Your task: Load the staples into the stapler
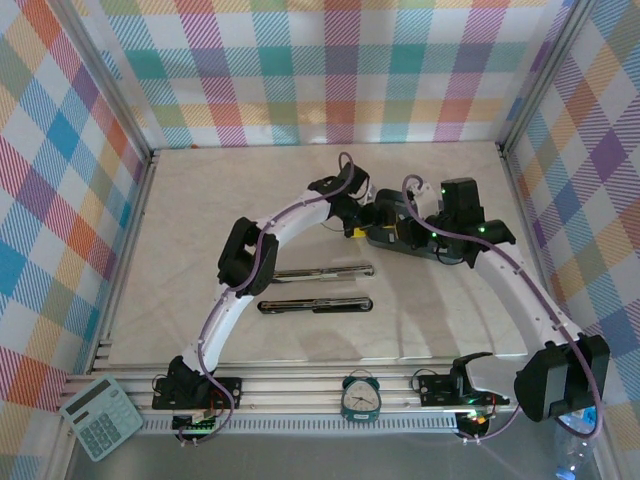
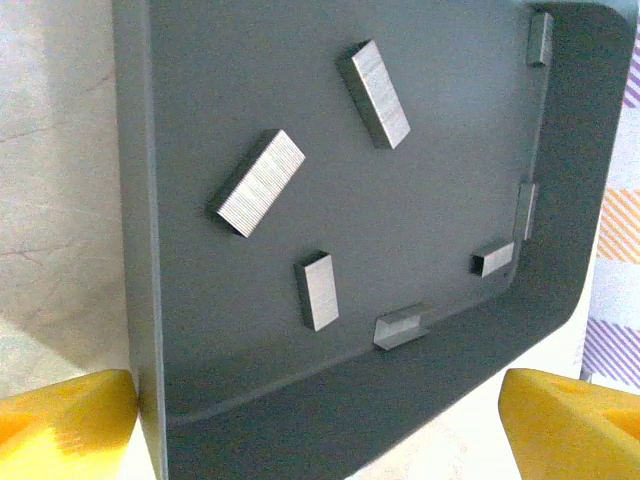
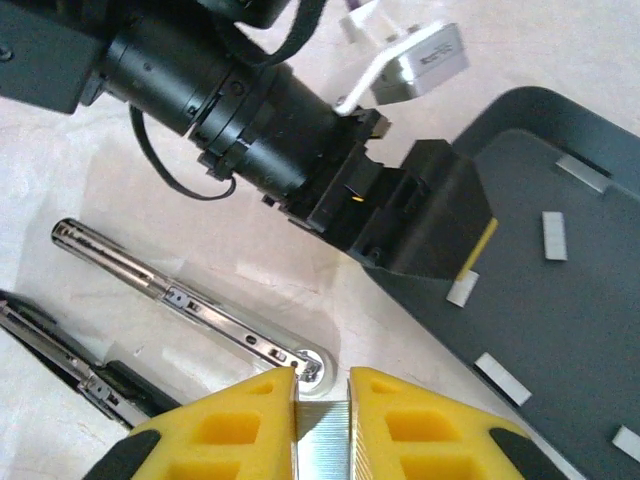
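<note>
The stapler lies opened flat on the table, with its silver rail (image 1: 322, 270) (image 3: 190, 298) behind its black half (image 1: 315, 305) (image 3: 60, 362). My right gripper (image 3: 322, 388) is shut on a silvery strip of staples (image 3: 322, 442), held high above the table. Several more staples (image 2: 258, 182) lie loose in the dark grey tray (image 2: 430, 380) (image 3: 570, 330) (image 1: 385, 240). My left gripper (image 2: 318, 392) is open above the tray's near rim, its yellow fingertips (image 2: 60, 420) set wide on either side with nothing between them.
The left arm's black wrist (image 3: 250, 110) hangs over the tray's corner, close beside the right gripper. A calculator (image 1: 100, 415) and a small clock (image 1: 360, 395) sit on the front rail. Checked walls enclose the table on three sides.
</note>
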You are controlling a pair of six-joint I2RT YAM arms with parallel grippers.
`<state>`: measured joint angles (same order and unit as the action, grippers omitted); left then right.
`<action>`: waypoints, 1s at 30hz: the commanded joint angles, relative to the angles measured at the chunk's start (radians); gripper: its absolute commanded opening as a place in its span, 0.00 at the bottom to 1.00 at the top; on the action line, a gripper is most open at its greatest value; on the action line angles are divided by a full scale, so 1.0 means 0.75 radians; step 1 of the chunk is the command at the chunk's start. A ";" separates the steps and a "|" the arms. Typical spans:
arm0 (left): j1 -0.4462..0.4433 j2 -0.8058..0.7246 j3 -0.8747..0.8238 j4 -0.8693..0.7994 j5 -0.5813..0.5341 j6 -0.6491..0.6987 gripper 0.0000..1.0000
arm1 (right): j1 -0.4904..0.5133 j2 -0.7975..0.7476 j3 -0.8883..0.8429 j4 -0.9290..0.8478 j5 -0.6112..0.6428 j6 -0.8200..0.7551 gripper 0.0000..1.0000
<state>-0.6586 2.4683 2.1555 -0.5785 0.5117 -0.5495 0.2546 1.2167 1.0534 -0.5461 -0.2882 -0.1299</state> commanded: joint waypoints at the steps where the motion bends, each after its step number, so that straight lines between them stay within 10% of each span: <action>1: 0.054 -0.173 -0.030 -0.150 -0.030 0.157 0.94 | 0.000 0.057 0.043 0.012 -0.180 -0.173 0.17; 17: 0.451 -0.877 -0.954 0.030 -0.236 0.537 1.00 | 0.035 0.523 0.295 -0.147 -0.576 -0.882 0.13; 30: 0.492 -1.153 -1.409 0.469 -0.205 0.594 1.00 | 0.181 0.770 0.412 -0.333 -0.519 -1.173 0.12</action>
<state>-0.2928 1.6337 1.1137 -0.3412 0.3351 -0.1421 0.3737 1.7744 1.3270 -0.7315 -0.6617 -0.9230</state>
